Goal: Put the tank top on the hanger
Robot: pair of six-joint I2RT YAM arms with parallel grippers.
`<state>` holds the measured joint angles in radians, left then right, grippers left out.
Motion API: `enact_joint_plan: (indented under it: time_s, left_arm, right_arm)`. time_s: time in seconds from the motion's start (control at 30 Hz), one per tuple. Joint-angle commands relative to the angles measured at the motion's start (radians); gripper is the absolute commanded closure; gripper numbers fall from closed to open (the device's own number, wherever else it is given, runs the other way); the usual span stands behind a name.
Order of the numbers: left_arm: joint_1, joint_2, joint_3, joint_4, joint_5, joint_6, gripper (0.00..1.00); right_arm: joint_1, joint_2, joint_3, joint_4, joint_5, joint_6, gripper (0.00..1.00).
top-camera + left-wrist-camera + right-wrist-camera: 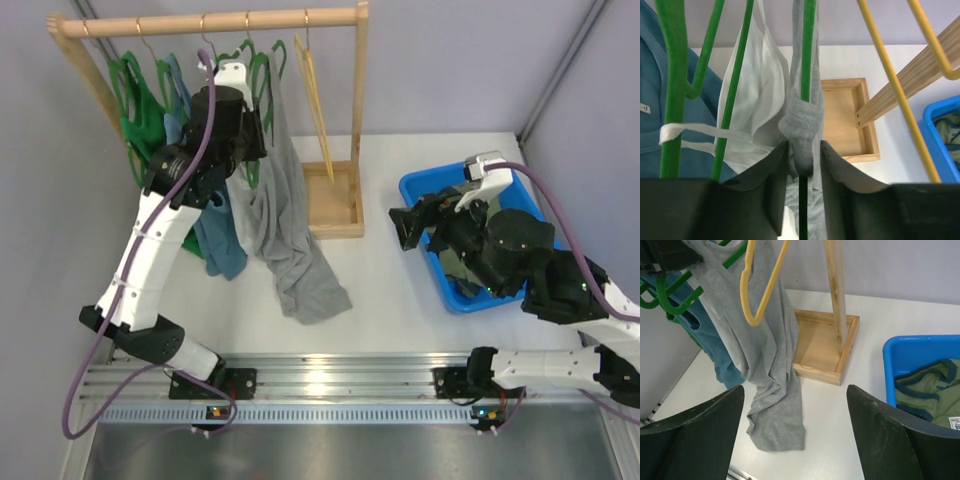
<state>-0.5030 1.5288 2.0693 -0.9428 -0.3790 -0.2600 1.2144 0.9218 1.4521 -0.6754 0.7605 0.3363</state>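
The light grey tank top [285, 230] hangs from the rack and its lower part lies crumpled on the table; it also shows in the right wrist view [767, 370]. My left gripper [252, 135] is up at the rack, opening around the top's bunched strap [801, 125], which wraps the bright green hanger [808, 55]. The hanger's bar runs down between the fingers [772, 175]. The hanger hangs on the rail [264, 72]. My right gripper [408, 225] is open and empty [795, 390], high over the table.
The wooden rack [210, 22] has a box base [333, 205]. A yellow hanger [315, 100], a white tank top [760, 90], blue [220, 240] and green [140, 110] garments hang there. The blue bin [420, 190] holds an olive-green garment [930, 390].
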Motion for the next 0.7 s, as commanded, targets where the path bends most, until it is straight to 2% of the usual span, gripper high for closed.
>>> enact_joint_plan:
  time_s: [0.0,0.07,0.17,0.37,0.5,0.63,0.67]
  left_arm:
    - [0.003,-0.070,-0.015,0.062,0.032,-0.015,0.61]
    - [0.003,-0.090,-0.026,0.061,0.049,-0.016,0.55]
    - [0.003,-0.122,-0.028,0.050,0.090,-0.028,0.52]
    - [0.003,-0.223,-0.064,0.033,0.140,-0.031,0.51]
    - [0.003,-0.326,-0.121,0.025,0.209,-0.036,0.50]
    - [0.003,-0.444,-0.237,0.052,0.337,-0.051,0.50]
    - [0.003,-0.467,-0.262,0.056,0.421,-0.051,0.50]
  right_arm:
    - [0.011,-0.018,-0.004,0.031,0.003,0.006,0.17]
    - [0.011,-0.018,-0.012,0.036,0.002,0.009,0.16]
    - [0.010,-0.018,-0.019,0.034,-0.001,0.013,0.16]
    - [0.011,-0.034,-0.058,0.043,-0.020,0.026,0.15]
    - [0.013,-0.038,-0.082,0.034,-0.029,0.036,0.10]
    - [0.011,-0.043,-0.110,0.010,-0.035,0.064,0.08]
    - [0.011,-0.043,-0.128,0.007,-0.035,0.075,0.08]
